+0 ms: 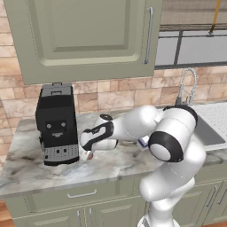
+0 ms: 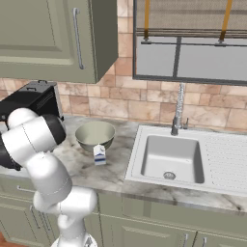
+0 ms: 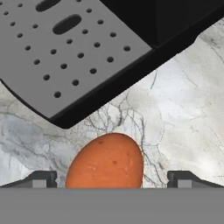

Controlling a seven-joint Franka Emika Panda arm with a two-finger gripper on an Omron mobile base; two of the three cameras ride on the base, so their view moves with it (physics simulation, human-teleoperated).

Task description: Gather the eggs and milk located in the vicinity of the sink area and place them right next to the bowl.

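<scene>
Marble: the grey-veined tabletop (image 2: 111,176) is carrying everything, and the bowl (image 2: 95,135) is serving as the landmark for what follows.

Egg: the orange-brown egg (image 3: 105,161) is lying on the tabletop between the two finger tips in the hand view; in the left base view a small orange patch is showing under the hand, just beside the coffee machine (image 1: 56,124) and on the far side of the arm from the bowl.

Jaws: the gripper (image 3: 110,178) is standing wide, a tip on each side of the egg with a clear gap at both flanks — nothing is being held.

Milk: the milk (image 2: 100,154) is standing upright just in front of the bowl, nearly touching its wall, so by my reading it is already sitting where the task wants it.

Sink: the sink (image 2: 171,159) is lying well apart from the bowl, on the side away from the coffee machine, with the faucet (image 2: 179,108) rising behind it.

Risk: the egg is round and is resting on a smooth surface — a lopsided closing or a nudge from one tip could be sending it rolling away, toward the machine's perforated drip tray (image 3: 65,48).

Obstacle: the coffee machine is crowding the hand closely, so a careless lift could be clipping its base; the arm's own elbow is also hanging between the egg and the bowl.

Others: a cabinet (image 1: 88,35) is hanging above the machine, clear of the work.
</scene>
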